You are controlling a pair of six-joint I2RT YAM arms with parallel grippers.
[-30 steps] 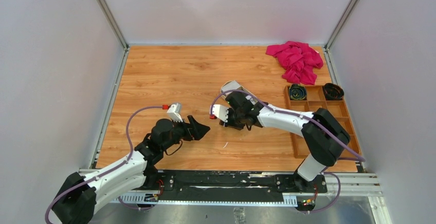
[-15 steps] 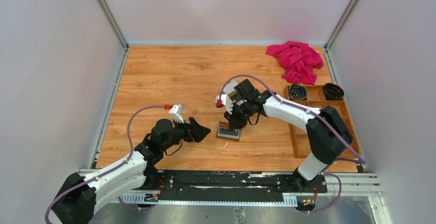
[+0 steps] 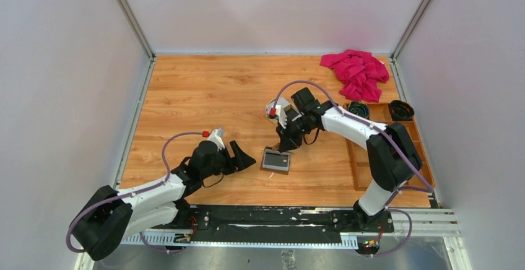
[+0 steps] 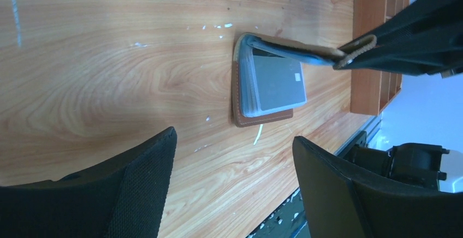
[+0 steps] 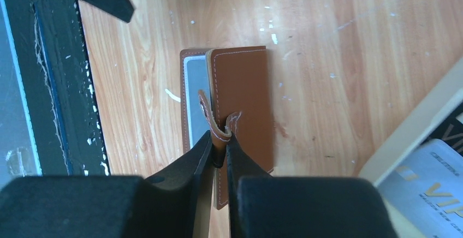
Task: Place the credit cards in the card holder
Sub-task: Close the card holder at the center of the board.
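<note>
Fingertips (image 5: 194, 161) around card holder (image 5: 243, 96) tab (image 5: 209, 112), end hidden

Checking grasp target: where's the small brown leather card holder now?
Top view: the brown leather card holder lies on the wooden table near centre, right of the left gripper, its snap tab pinched by the right gripper.

A robotics lab cell. Blank pale panels (image 3: 266, 10) on aluminium posts (image 3: 128, 15) wall in the wood-grain table (image 3: 204, 90); a black mounting rail (image 3: 266, 215) lines its near edge.
</note>
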